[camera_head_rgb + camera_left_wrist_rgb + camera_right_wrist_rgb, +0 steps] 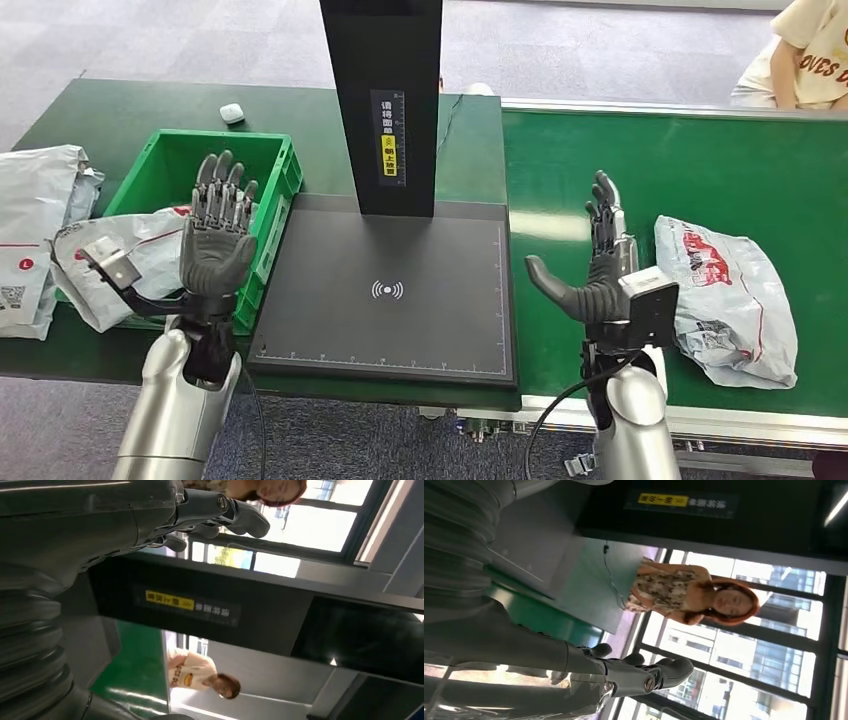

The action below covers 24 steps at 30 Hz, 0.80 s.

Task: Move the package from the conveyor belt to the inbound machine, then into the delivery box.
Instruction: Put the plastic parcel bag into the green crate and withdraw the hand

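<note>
While the crumpled white plastic mail package (728, 295) lies on the green conveyor belt (700, 170), the right hand (592, 272) hovers just beside it, fingers spread, holding nothing. Across the black scanning platform (390, 290), the left hand (218, 235) is raised, spread and empty, before the green plastic crate (165, 160).

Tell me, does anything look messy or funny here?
A little. One crumpled white bag hangs over the edge of the green bin, half in and half out. More bags lie beside the bin on the table. The package on the belt is wrinkled. Both hands, left and right, are open and hold nothing.
</note>
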Tool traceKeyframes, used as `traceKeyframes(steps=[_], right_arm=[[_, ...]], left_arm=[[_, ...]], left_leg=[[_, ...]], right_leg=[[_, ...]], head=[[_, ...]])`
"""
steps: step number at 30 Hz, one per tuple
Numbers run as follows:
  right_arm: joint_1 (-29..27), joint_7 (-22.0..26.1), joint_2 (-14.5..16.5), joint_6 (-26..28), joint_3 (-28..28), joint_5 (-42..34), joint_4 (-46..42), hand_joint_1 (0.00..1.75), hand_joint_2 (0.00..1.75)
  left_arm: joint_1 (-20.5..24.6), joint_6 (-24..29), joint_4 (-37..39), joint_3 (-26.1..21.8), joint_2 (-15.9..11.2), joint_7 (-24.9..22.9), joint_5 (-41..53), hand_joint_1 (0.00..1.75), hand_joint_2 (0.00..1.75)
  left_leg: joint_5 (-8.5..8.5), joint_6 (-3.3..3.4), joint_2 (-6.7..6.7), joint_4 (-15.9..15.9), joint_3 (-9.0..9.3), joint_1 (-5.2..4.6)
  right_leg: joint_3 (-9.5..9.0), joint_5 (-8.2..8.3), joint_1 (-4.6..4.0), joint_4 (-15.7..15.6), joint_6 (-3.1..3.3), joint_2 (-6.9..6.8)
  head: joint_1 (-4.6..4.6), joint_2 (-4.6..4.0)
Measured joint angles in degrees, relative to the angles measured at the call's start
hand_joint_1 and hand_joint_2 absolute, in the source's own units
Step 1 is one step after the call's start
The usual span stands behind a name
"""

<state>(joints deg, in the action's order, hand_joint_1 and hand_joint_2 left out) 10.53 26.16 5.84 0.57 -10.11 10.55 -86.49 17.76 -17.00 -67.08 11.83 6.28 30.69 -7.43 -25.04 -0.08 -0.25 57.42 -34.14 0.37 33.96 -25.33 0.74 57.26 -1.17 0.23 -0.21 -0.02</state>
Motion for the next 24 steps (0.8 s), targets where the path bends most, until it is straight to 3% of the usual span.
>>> traceKeyframes(steps=[14,24], right_arm=[[-5.25,-0.93,1.91,-0.64,-1.67,0.14,1.08,0.00,1.75],[-6.16,-0.92,2.40,-0.71,-1.53,0.35,1.08,0.00,1.75]], left_arm=[[-8.19,-1.01,-2.20,0.80,1.83,-0.84,-0.38,0.00,1.75],[-9.64,-1.39,-3.35,0.51,2.19,-0.99,0.55,0.00,1.75]], left_leg=[[-0.04,0.04,-0.03,0.00,-0.03,0.08],[-0.04,0.04,-0.03,0.00,-0.01,0.08]], right_leg=[[0.01,-0.07,0.01,0.01,0.01,-0.05],[-0.02,-0.06,0.01,0.01,0.00,-0.05]], head=[[0.02,0.00],[0.01,0.00]])
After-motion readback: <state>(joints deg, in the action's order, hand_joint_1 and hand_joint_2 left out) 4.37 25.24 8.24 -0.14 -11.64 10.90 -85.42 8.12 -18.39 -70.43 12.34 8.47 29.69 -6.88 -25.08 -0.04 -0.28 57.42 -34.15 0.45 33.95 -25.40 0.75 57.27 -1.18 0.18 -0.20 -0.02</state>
